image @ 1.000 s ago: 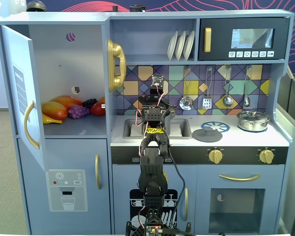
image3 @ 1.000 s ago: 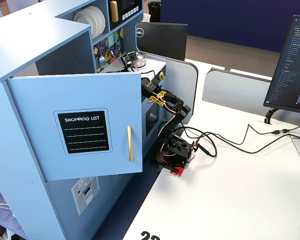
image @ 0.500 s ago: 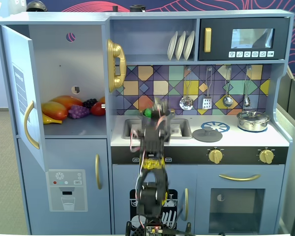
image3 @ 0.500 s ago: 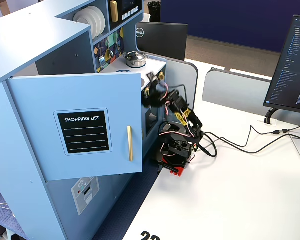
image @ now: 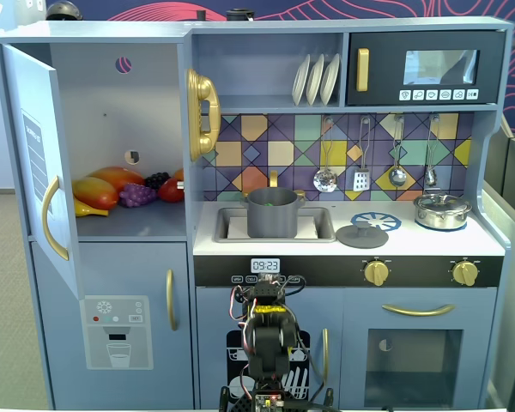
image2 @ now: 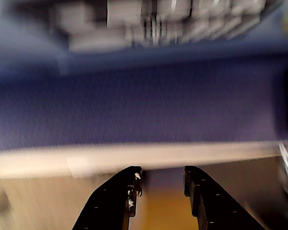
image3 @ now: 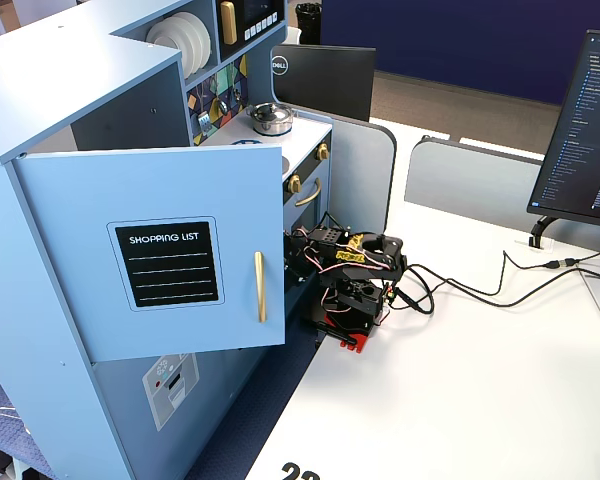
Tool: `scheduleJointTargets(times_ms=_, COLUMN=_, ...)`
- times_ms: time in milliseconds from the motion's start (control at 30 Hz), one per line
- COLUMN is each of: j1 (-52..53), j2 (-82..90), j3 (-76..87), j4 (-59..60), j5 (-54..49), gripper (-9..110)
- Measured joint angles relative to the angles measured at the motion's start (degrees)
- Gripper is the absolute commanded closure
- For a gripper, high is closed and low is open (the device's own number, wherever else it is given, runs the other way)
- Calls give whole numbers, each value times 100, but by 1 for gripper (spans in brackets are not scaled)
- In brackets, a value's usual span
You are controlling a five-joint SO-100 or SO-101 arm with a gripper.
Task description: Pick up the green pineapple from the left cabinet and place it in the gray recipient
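Note:
The left cabinet [image: 112, 112] stands with its door [image: 34, 163] swung open; the door also shows in another fixed view [image3: 160, 260]. The gray recipient [image: 271, 216] sits in the sink. A bit of bright green, the green pineapple [image: 275, 196], shows just inside its rim. My arm [image: 270, 330] is folded low in front of the kitchen, well below pot and cabinet; it also shows in a fixed view [image3: 350, 275]. In the blurred wrist view my gripper [image2: 161, 179] is open and empty, over a wooden surface and a blue floor.
An orange-yellow mango [image: 112, 180], purple grapes [image: 137, 195] and a red fruit [image: 172, 190] lie in the cabinet. A flat gray lid [image: 361, 234] and a shiny lidded pot [image: 442, 210] sit on the counter. Cables [image3: 480, 290] and a monitor [image3: 585, 130] are on the white table.

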Motion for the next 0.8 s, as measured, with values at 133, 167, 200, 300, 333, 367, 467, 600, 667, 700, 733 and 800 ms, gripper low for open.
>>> scheduleJointTargets(times_ms=133, j1=26, j2=888, j3=0, j4=1617, j5=-519, gripper=101)
scheduleJointTargets(times_ms=167, j1=53, j2=1011, j3=-114, j4=1793, j5=-536, gripper=101)
scheduleJointTargets(times_ms=200, j1=62, j2=1099, j3=-158, j4=1846, j5=-457, gripper=101)
scheduleJointTargets(times_ms=300, j1=79, j2=1195, j3=-158, j4=1854, j5=-123, gripper=100)
scheduleJointTargets(times_ms=333, j1=79, j2=1230, j3=-158, j4=1854, j5=-79, gripper=99)
scheduleJointTargets(times_ms=367, j1=79, j2=1230, j3=-158, j4=1854, j5=-44, gripper=99)
scheduleJointTargets(times_ms=467, j1=79, j2=1239, j3=-158, j4=1854, j5=9, gripper=98)
scheduleJointTargets(times_ms=600, j1=79, j2=1239, j3=-158, j4=1854, j5=18, gripper=97)
scheduleJointTargets(times_ms=667, j1=79, j2=1239, j3=-158, j4=1854, j5=18, gripper=97)
scheduleJointTargets(times_ms=700, j1=79, j2=1239, j3=-158, j4=1854, j5=18, gripper=97)
scheduleJointTargets(times_ms=733, j1=79, j2=1239, j3=-158, j4=1854, j5=18, gripper=97)
scheduleJointTargets(times_ms=800, j1=79, j2=1239, j3=-158, j4=1854, j5=18, gripper=97)
